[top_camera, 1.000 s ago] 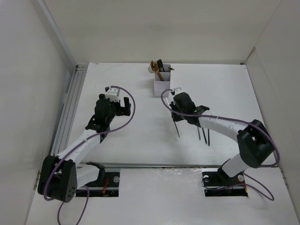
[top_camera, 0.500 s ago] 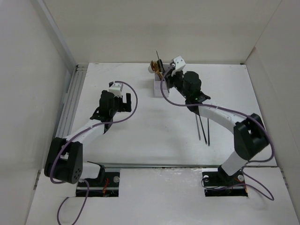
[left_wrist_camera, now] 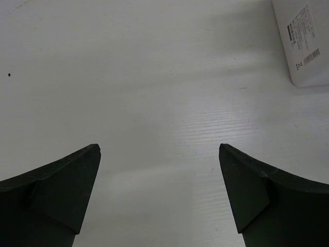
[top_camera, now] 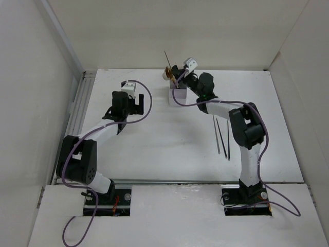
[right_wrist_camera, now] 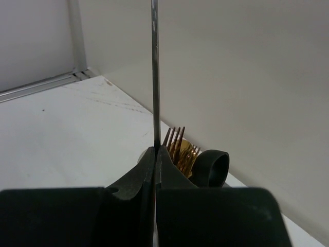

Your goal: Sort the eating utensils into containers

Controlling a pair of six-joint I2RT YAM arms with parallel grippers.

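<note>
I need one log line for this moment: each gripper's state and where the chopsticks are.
right gripper: shut on chopstick, over organiser | left gripper: open, empty | table: three loose chopsticks

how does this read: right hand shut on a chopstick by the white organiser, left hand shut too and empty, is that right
Not quite: the left hand is open, not shut. The left wrist view shows its fingers wide apart over the table, empty. The rest stands: the right hand is shut on a chopstick by the white organiser.
</note>
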